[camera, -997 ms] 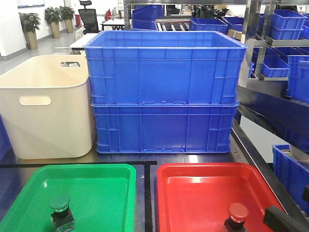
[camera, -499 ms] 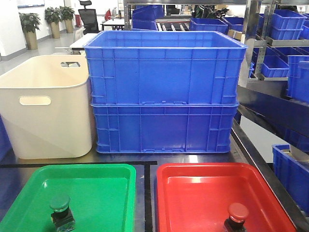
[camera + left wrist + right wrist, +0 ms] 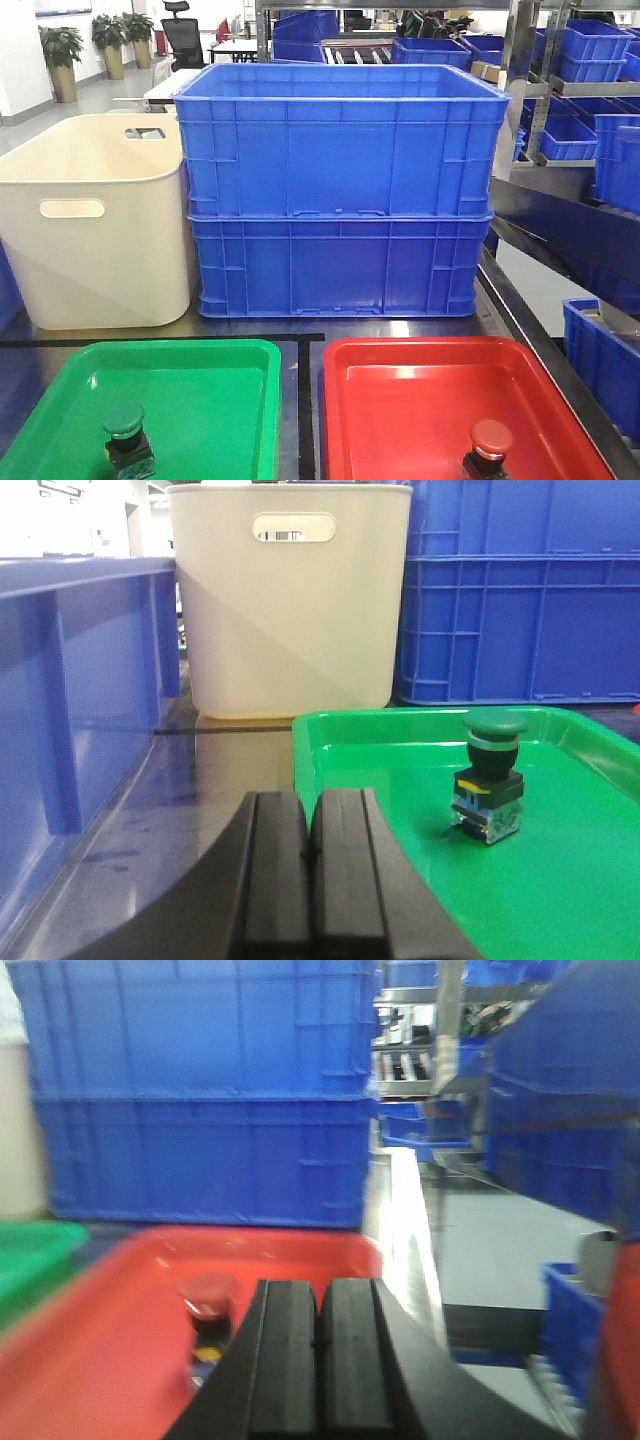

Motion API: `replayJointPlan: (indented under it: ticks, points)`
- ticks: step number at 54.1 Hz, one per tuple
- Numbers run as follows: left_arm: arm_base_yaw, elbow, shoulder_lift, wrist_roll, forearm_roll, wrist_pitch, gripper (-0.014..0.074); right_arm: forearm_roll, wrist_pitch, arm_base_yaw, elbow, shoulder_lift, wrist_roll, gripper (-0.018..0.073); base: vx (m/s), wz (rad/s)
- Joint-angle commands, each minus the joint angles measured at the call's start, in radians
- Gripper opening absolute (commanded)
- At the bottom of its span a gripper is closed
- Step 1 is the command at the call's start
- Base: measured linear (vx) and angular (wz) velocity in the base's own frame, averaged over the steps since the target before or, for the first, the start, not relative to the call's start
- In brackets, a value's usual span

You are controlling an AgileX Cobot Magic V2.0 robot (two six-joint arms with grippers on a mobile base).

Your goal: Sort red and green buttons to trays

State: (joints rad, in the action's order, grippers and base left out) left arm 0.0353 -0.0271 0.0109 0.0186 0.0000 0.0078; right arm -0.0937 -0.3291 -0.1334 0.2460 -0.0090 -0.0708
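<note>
The green button [image 3: 124, 425] stands upright in the green tray [image 3: 215, 395] at the front left. The red button [image 3: 490, 445] stands upright in the red tray [image 3: 400, 400] at the front right. Neither gripper shows in the front view. In the left wrist view my left gripper [image 3: 311, 825] is shut and empty, low over the tray's near left edge, with the green button [image 3: 490, 775] off to its right. In the blurred right wrist view my right gripper [image 3: 320, 1310] is shut and empty, just right of the red button [image 3: 207, 1315] in the red tray [image 3: 90, 1340].
Two stacked blue crates [image 3: 340, 190] stand behind the trays, with a cream tub [image 3: 95, 220] to their left. A blue crate wall [image 3: 70, 710] lies left of the left gripper. Shelving with more blue crates [image 3: 590, 90] runs along the right.
A dark part of the right arm that showed at the front view's lower right corner one second ago has left that view. The buttons and trays have not moved.
</note>
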Motion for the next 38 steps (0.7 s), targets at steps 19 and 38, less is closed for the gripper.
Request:
replayJointPlan:
  ticks: [19, 38]
  points:
    - [-0.002, 0.023, 0.003, 0.010, -0.008, -0.078, -0.0007, -0.082, 0.179, 0.129, -0.182, 0.002, -0.027, -0.0012, 0.00, 0.00]
    - [-0.002, 0.023, 0.003, 0.010, -0.008, -0.078, -0.0007, -0.027, 0.297, 0.136, -0.290, -0.013, -0.027, -0.0009, 0.00, 0.00]
